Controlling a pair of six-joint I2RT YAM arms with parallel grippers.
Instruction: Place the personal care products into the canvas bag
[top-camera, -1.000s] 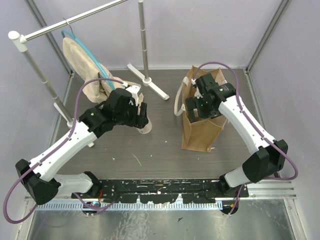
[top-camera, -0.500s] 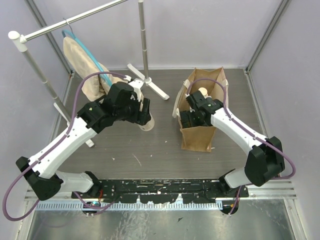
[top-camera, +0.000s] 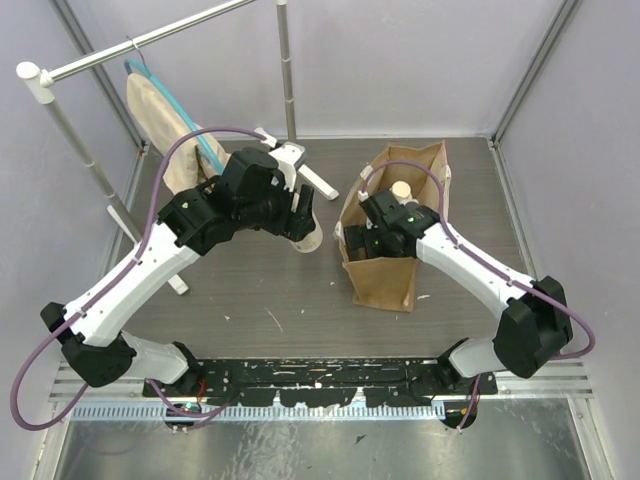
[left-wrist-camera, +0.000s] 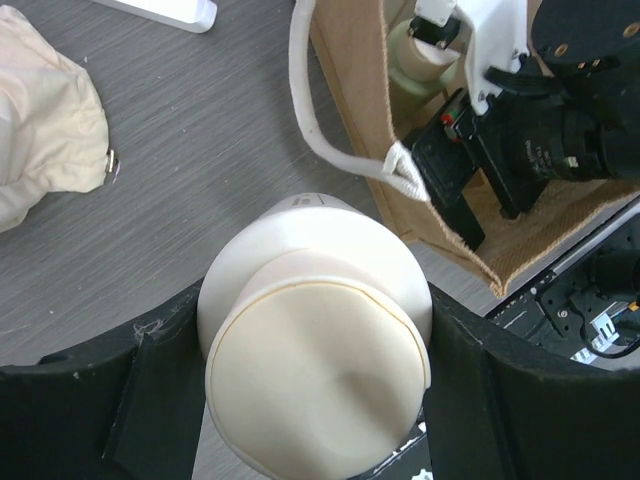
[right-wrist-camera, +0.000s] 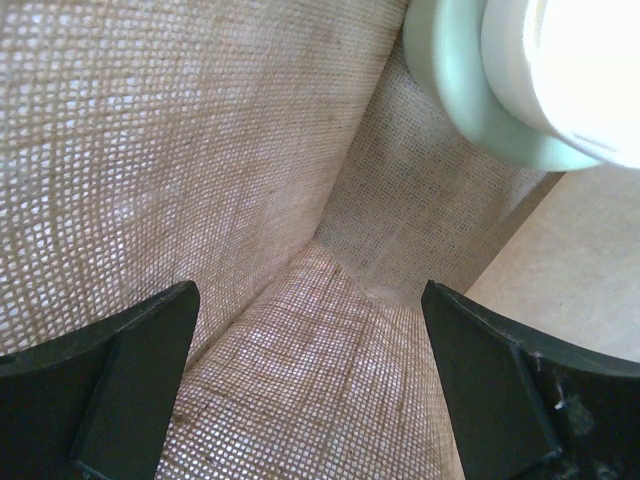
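Bottle (left-wrist-camera: 318, 330) clamped in L hand (left-wrist-camera: 312, 400).

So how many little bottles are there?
2. One cream bottle sits gripped in the left claw; a second bottle stands inside the canvas bag. More may be hidden under the right arm.

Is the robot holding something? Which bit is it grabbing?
Yes. The left gripper squeezes a cream bottle by its sides, near the cap. The right gripper, open inside the bag, holds nothing.

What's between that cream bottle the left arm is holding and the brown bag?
Just the canvas bag's pale strap handle, hanging over bare table, seen in the left wrist view.
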